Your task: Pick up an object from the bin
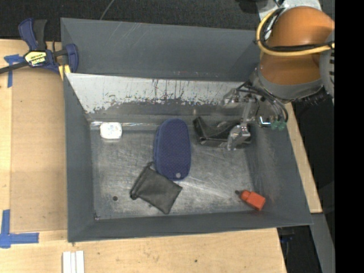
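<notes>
The gripper [239, 136] hangs near the back right corner of the bin [170, 50]. A black flat thing [209, 131] lies just beside it, toward the left wall, with its long axis along the back wall. I cannot tell if the gripper is spread or closed.

The grey metal bin [170, 50] is showing a matt, scratched floor. The blue oval pad [172, 148] is looking finely textured; the dark pouch [156, 189] near the front edge is looking matt and cloth-like.

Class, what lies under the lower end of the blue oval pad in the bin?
A dark grey pouch pokes out from beneath the blue oval pad; the part it covers is hidden.
</notes>
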{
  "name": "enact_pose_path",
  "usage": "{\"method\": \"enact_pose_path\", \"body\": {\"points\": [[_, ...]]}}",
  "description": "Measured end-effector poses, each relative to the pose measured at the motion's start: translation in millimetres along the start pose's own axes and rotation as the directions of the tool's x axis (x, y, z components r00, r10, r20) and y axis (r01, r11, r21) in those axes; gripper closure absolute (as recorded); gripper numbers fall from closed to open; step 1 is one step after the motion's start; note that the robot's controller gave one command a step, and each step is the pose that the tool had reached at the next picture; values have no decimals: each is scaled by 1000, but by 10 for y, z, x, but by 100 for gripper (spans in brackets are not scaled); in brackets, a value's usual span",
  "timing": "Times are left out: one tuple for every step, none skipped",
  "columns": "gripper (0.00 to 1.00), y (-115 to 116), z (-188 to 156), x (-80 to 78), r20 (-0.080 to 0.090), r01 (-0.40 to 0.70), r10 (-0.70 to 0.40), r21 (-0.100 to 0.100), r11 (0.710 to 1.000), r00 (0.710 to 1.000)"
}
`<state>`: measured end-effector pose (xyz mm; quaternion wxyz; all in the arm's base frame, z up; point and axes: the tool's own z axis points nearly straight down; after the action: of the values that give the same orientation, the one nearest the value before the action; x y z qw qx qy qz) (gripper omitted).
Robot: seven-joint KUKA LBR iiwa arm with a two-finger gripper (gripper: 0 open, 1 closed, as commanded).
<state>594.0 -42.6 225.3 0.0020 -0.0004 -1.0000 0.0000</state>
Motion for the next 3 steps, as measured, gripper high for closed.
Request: {"method": "enact_pose_path", "body": {"points": [[100,2,-46,-15,8,1,-1,0,1000,1000],[100,-148,1357,34,0,193,-193,-1,981,981],[100,-569,56,21,16,232,-232,7,973,972]]}}
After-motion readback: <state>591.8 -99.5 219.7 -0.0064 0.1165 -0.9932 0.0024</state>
